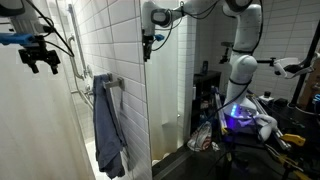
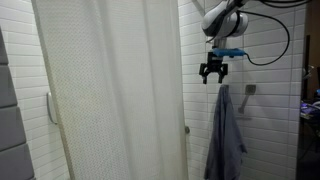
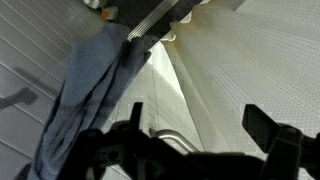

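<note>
- The tool (image 2: 213,70) hovers with its jaws spread wide and empty, just above the blue-grey towel (image 2: 226,135).
- The towel hangs on the tiled wall beside the shower curtain (image 2: 110,90) (soft, limp, probably light), and looks best pinched at its bunched top.

The towel (image 2: 227,135) is hung on the wall (image 2: 270,120) beside the curtain (image 2: 115,90), and the gripper (image 2: 212,72) is held just above it.

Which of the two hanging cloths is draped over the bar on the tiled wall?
The grey-blue cloth, narrow and bunched in folds. The white curtain is far wider, pale, and hangs spread out beside it.
</note>
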Controlling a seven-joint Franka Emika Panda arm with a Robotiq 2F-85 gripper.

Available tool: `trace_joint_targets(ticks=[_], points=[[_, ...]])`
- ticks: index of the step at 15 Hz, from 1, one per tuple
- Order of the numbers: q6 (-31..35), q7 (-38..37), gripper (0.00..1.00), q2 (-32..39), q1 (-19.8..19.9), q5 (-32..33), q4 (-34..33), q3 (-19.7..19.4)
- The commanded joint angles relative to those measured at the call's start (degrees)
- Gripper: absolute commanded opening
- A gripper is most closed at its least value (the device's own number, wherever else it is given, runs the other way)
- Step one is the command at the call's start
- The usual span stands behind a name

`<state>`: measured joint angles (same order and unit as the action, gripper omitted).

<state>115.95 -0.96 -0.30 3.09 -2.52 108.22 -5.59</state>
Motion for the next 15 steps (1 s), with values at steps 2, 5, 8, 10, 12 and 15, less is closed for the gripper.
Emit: trace_joint_targets(ticks=[2,5,8,10,12,15], points=[[3.9,-3.9,1.0,-1.6,-0.6,1.2,3.6,2.0],[7.0,-7.3,1.0,-1.8,-1.3,2.0,5.7,3.1],[6.7,-6.0,1.0,-0.1,-1.2,0.8,4.4,3.2],[7.3,-6.6,1.0,-0.1,-1.4,1.0,4.9,3.4],[7.3,-6.6,1.0,-0.2,-1.4,1.1,4.9,3.4],[7.3,-6.6,1.0,-0.3,-1.3,1.1,4.9,3.4]])
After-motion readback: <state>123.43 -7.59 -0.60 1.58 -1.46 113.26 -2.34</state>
